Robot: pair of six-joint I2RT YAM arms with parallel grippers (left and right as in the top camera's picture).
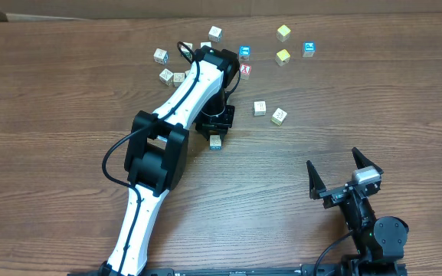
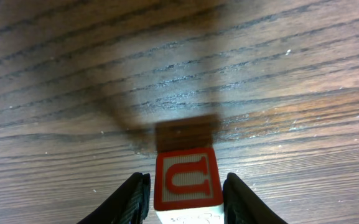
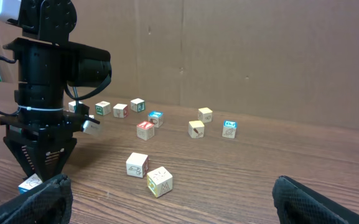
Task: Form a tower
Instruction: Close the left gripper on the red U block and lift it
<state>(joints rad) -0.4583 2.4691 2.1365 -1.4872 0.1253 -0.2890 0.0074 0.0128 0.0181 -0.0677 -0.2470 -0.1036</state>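
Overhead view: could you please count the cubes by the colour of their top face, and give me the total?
Blue-topped cubes: 2
Yellow-topped cubes: 2
Red-topped cube: 1
Pale-topped cubes: 9
Cube in the left fingers: 1
Total: 15 visible; the arm may hide more.

Desk (image 1: 358, 92): brown wood-grain top. Small letter cubes (image 1: 215, 33) scattered over far half, one layer, each apart.
- Far left: seven pale cubes (image 1: 166, 76) in loose cluster.
- Far right: two yellow-topped cubes (image 1: 283, 57), blue-topped cube (image 1: 309, 49) near them.
- Middle: red-faced cube (image 1: 245, 70) just beside second blue cube (image 1: 244, 52).
- Nearer: pale pair (image 1: 260, 107), close together.
- Nearest: red-U cube (image 2: 187, 186), between fingers of left claw (image 2: 185, 177).
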